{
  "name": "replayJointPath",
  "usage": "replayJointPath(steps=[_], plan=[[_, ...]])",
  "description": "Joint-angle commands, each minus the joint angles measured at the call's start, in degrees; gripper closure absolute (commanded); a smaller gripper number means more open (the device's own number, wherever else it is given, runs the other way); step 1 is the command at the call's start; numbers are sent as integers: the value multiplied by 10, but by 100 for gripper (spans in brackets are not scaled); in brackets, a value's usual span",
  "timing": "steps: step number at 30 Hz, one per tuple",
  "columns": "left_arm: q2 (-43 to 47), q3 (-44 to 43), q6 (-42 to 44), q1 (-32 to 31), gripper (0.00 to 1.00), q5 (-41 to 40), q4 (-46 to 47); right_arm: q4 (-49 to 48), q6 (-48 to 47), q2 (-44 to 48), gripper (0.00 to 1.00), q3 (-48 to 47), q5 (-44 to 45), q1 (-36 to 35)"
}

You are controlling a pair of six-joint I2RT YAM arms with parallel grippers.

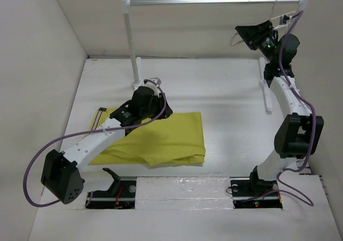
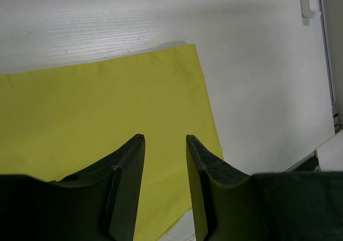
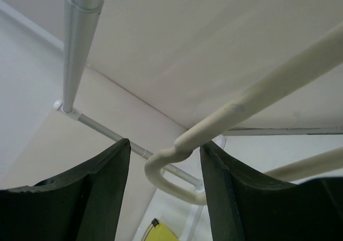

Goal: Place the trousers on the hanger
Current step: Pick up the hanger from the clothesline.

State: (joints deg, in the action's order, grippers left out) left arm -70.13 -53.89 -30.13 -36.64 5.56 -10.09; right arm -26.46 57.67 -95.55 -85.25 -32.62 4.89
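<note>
The top view takes in the whole white table [image 1: 225,91]. The mustard-yellow cloth trousers [image 1: 166,136] lie folded flat at its near left, with the left arm stretched over their far edge. The right arm reaches up to the right end of the silver metal rail on white posts [image 1: 214,1].

The left wrist view shows the left gripper [image 2: 165,144]. Its dark fingers [image 2: 128,171] stand a little apart over the yellow cloth, with nothing pinched between them.

From above, the thin cream-white clothes hanger [image 3: 252,102] is mostly hidden behind the right wrist. The right wrist view shows it hanging up beside the rail, its rounded bent end sitting between the fingers of the right gripper [image 3: 165,144]. That gripper's fingers are spread on either side of it and not closed on it. A purple cable [image 1: 32,171] loops off the left arm.
</note>
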Motion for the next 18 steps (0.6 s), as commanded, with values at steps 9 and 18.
replayJointPath(steps=[9,18], plan=[[38,16,-12,0,67,-6,13,-69,15,-12,64,-4,34,-30],[29,-17,-6,0,67,5,4,28,-70,50,76,-25,17,-30]])
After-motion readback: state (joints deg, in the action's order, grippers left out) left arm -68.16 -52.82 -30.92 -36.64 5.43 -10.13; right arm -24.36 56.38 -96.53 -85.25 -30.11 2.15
